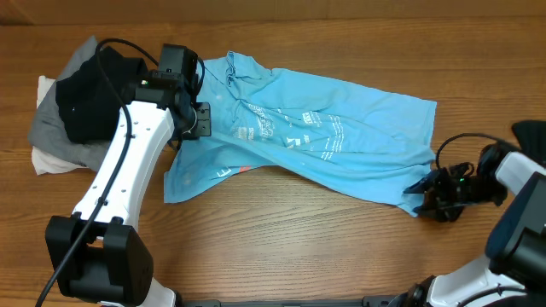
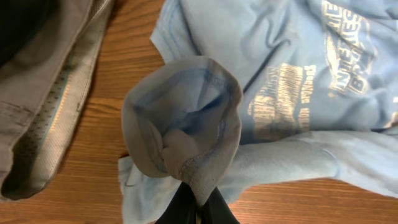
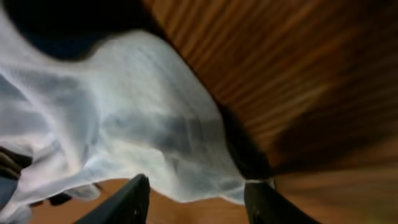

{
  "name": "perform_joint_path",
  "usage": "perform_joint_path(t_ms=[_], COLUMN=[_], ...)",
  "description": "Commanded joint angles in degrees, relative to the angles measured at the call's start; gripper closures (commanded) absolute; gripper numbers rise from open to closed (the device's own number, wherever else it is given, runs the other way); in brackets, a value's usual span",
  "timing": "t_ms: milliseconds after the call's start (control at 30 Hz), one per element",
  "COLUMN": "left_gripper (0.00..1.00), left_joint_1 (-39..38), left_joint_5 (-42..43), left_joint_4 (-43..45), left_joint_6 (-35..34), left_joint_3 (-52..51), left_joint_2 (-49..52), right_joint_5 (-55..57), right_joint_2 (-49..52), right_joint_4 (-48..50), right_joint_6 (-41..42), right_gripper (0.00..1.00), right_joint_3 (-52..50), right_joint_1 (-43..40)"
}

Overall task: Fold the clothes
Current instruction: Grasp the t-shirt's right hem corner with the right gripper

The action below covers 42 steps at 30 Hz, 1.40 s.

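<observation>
A light sky-blue T-shirt [image 1: 324, 141] with white and red lettering lies crumpled across the middle of the table. My left gripper [image 1: 193, 119] is at its left edge, shut on a bunched sleeve or hem [image 2: 186, 118] that it holds raised. My right gripper [image 1: 424, 194] is open at the shirt's lower right corner [image 3: 124, 124], its fingers either side of the cloth edge low over the table. A pile of black [image 1: 90, 98], grey [image 1: 51, 128] and white [image 1: 55, 162] garments lies at the far left.
The wooden table [image 1: 290, 247] shows bare wood in front of the shirt. The grey garment [image 2: 50, 93] lies just left of the held blue cloth. A dark object [image 1: 531, 135] sits at the right edge.
</observation>
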Motion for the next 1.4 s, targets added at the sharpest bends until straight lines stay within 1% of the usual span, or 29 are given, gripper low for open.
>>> perform_joint_path(t_ms=[0,100,167,300,500,600,733,833,967,1133,1267,1367], left_gripper=[0.96,0.96,0.96,0.96,0.96,0.96,0.96,0.96,0.96,0.96,0.96,0.96], left_joint_1=[0.2,0.2,0.2,0.4,0.3,0.3,0.3,0.3,0.3,0.2,0.2,0.2], left_joint_5=[2.2,2.6,2.6,1.0,-0.5,-2.5,-3.4,-3.6,-3.8,-3.8,-2.3,-2.3], left_joint_4=[0.1,-0.3,-1.4,-5.7,-12.3,-13.9,-15.4,-17.0,-21.4,-23.8,-22.1,-16.5], left_joint_6=[-0.8,0.1,0.6,2.3,5.9,5.8,5.9,6.4,6.6,8.0,7.9,7.8], left_joint_3=[0.9,1.0,2.1,7.7,16.7,17.7,17.7,17.7,17.7,17.0,10.4,2.3], left_joint_2=[-0.4,-0.9,-1.7,-4.1,-8.4,-11.1,-14.1,-15.5,-16.3,-15.8,-15.8,-15.8], right_joint_5=[2.9,1.0,-0.4,0.0,5.0,6.8,6.8,7.8,11.3,13.3,15.0,15.4], right_joint_2=[1.2,0.9,-0.1,-4.0,-10.6,-12.6,-14.0,-14.3,-14.3,-14.3,-14.3,-14.3], right_joint_4=[4.9,6.1,3.9,-4.5,-17.7,-22.9,-27.4,-31.1,-36.3,-38.5,-37.8,-33.6], right_joint_6=[4.2,1.8,0.2,-3.1,-3.3,-3.3,-3.3,-3.4,-5.2,-5.2,-5.2,-4.7], right_gripper=[0.72,0.9,0.96,0.96,0.96,0.96,0.96,0.96,0.96,0.96,0.92,0.83], right_joint_3=[-4.0,-2.3,0.5,9.2,25.5,32.7,39.4,40.7,40.7,40.4,38.0,34.4], right_joint_1=[1.4,1.5,1.5,0.4,-2.2,-2.8,-2.8,-2.8,-2.8,-1.6,1.7,4.5])
